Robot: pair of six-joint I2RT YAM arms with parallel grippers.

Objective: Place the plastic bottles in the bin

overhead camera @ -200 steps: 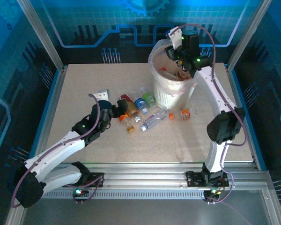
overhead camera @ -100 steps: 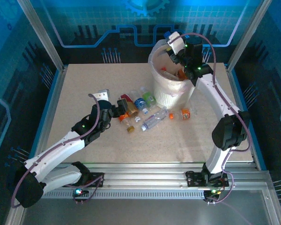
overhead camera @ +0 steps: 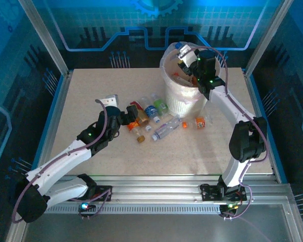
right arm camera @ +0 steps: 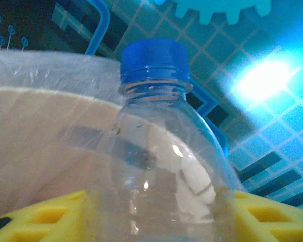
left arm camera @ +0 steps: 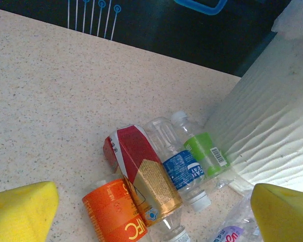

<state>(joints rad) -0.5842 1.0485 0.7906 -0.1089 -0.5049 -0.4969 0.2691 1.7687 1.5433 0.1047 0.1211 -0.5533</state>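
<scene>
Clearly, one clear bottle with a blue cap stood upright between the yellow pads of the right gripper, which gripped it from both sides. It hung just above the open mouth of the bin, at the far side of the table. The right arm rose from its base, bent at the elbow and leaned forward, with its wrist over the rim of the bin.

Left of the bin, a loose group of bottles lay on their sides. One small orange-labelled bottle lay just in front of the bin. The left arm reached out well above the table. The left gripper hovered near that group, its fingers spread wide with nothing between them.

The left wrist view made the labels clear: an orange-label bottle, a red-and-gold bottle, a blue-label bottle and a green-label bottle, the last close beside the ribbed wall. The right wrist view showed the translucent bag behind the held bottle.
</scene>
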